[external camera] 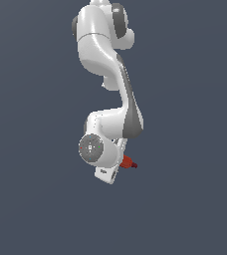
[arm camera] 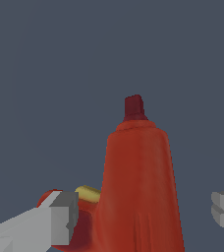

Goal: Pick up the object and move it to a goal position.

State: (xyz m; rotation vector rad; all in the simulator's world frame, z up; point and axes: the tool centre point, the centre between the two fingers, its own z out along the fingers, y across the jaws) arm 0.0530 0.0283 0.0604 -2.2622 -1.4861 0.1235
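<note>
Closest to the wrist camera, two pale grey blocky fingertips [arm camera: 60, 216] of the white gripper [arm camera: 143, 216] stand at either edge of the picture, with the small red L-shaped object [arm camera: 138, 182], shaped like a toy power drill, filling the space between them. One fingertip lies against the red body's rounded lower part, next to a short yellow cylinder [arm camera: 88, 193] on the object. The other fingertip stands apart from the red body, with a strip of grey background showing between them. So the jaws are spread wider than the object, and I cannot tell from this whether they are pressing on it. Beyond the fingertips the red body narrows to a shoulder and ends in a dark maroon nose tip [arm camera: 134, 108] pointing away from the camera.

Farther off, in the exterior view, the white and grey jointed robot arm [external camera: 110, 74] hangs down from the top of the picture. The gripper [external camera: 116, 168] is at its lower end, and the object [external camera: 128, 163] pokes out from it toward the exterior view's right. Behind everything is a plain slate-grey backdrop [external camera: 195, 124].
</note>
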